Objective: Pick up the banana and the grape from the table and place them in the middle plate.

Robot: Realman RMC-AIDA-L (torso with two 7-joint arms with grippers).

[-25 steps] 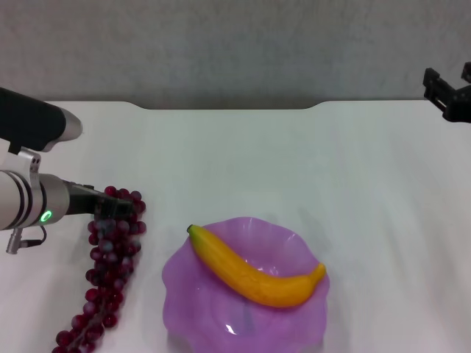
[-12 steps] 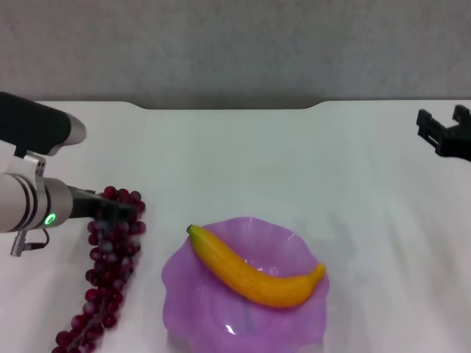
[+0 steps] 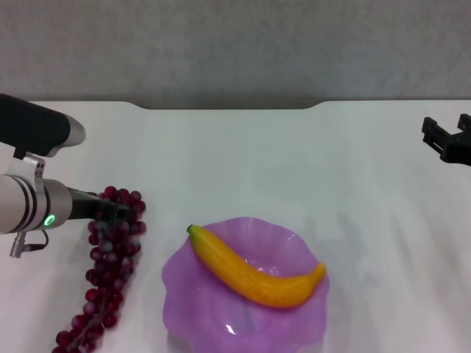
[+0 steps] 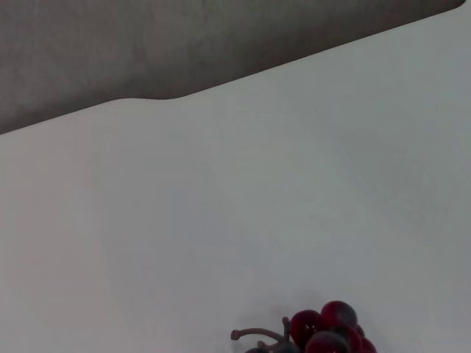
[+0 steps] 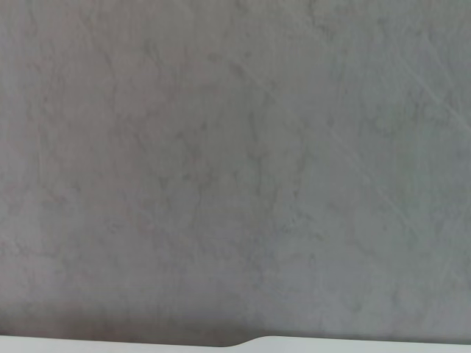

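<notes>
The yellow banana (image 3: pixel 254 272) lies across the middle plate (image 3: pixel 176 294), a translucent purple one with a wavy rim, its green tip toward the left. The grape (image 3: pixel 110 265) bunch lies on the white table (image 3: pixel 294 162) just left of the plate, its thin end trailing toward the near edge. My left gripper (image 3: pixel 112 213) reaches in from the left and sits low at the bunch's far, thick end, touching the top grapes. The left wrist view catches only a few grapes (image 4: pixel 327 334) and a stem. My right gripper (image 3: pixel 450 138) hangs open and holds nothing at the far right edge.
A grey wall (image 3: pixel 235 44) stands behind the table's notched far edge (image 3: pixel 228 108). The right wrist view shows only that wall (image 5: pixel 235 162) and a sliver of table edge.
My right gripper has drifted down along the right edge of the view. The left arm has shifted only slightly at the grape bunch. Banana, plate and grapes lie where they were.
</notes>
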